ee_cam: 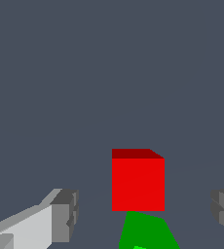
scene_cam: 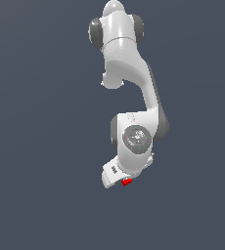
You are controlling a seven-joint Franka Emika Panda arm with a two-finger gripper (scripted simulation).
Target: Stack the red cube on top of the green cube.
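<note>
In the wrist view the red cube point(ee_cam: 138, 180) sits between my gripper's point(ee_cam: 144, 212) two grey fingertips, one point(ee_cam: 65, 215) on each side, with a clear gap to both. The jaws stand wide open and touch nothing. The green cube point(ee_cam: 145, 232) shows directly against the red cube's edge, partly cut off by the picture border. I cannot tell whether the two cubes touch. In the exterior view only a sliver of the red cube point(scene_cam: 127, 182) peeks out beside the white hand point(scene_cam: 112, 175). The green cube is hidden there.
The white arm point(scene_cam: 129, 73) reaches from the top of the exterior view down to the hand. Around it is a plain dark grey-blue surface point(scene_cam: 41, 146).
</note>
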